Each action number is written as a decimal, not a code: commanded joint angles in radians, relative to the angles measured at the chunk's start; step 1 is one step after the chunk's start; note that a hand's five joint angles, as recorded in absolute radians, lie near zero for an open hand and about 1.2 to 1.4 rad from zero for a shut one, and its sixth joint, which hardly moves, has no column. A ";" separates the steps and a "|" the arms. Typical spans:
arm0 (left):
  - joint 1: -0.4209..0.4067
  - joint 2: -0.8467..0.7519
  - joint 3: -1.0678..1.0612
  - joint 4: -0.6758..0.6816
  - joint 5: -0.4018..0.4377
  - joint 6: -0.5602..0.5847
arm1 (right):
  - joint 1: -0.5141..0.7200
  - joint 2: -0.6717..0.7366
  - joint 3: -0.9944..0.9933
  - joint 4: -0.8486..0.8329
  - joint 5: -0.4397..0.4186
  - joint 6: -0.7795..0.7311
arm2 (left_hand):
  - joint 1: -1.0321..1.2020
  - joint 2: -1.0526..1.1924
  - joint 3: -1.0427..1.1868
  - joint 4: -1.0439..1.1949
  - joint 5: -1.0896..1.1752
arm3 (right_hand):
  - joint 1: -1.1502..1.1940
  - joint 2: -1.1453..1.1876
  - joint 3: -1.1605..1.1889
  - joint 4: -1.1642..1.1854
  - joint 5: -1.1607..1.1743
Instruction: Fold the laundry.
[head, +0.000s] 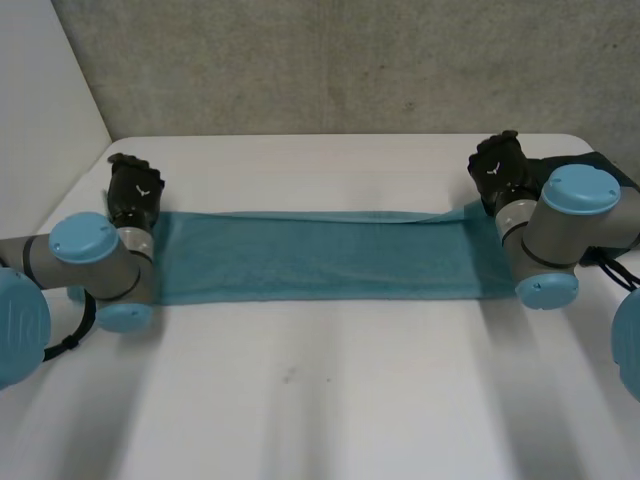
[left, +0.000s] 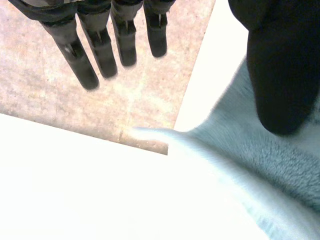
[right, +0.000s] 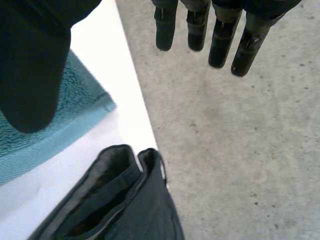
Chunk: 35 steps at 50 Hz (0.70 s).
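In the head view the teal towel (head: 320, 255), soft, light and limp by its look, lies as a long strip on the bench (head: 320, 400) between the left hand (head: 133, 190) and right hand (head: 497, 170); in the left wrist view the fingers (left: 102, 47) are straight and released, a corner under the thumb (left: 280, 75); in the right wrist view likewise, and the corners are best pinched there.
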<state>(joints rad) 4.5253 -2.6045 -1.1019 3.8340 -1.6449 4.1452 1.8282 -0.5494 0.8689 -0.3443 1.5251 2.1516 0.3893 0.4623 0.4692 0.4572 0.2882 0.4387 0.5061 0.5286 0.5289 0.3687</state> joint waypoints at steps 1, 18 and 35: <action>-0.054 0.070 -0.038 -0.001 -0.038 -0.005 | -0.004 -0.081 -0.001 0.005 0.015 0.086 | -0.215 -0.288 -0.295 -0.283 -0.288 | -0.264 -0.332 -0.354 -0.354 -0.369; 0.012 0.392 -0.228 -0.289 0.093 -0.226 | -0.020 -0.383 0.090 0.557 -0.043 0.459 | -0.215 -0.288 -0.295 -0.283 -0.288 | -0.264 -0.332 -0.354 -0.354 -0.369; 0.270 0.466 -0.292 -0.504 0.286 -0.401 | -0.155 -0.504 0.478 0.561 -0.232 0.481 | -0.187 -0.261 -0.267 -0.255 -0.261 | 0.022 -0.046 -0.068 -0.068 -0.083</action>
<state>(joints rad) 4.7277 -2.1252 -1.3849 3.3336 -1.3852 3.7391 1.7176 -1.0492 1.2348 0.2622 1.3430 2.6376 0.2029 0.2035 0.2097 0.2021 0.0480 0.2390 0.2919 0.2907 0.2857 0.1204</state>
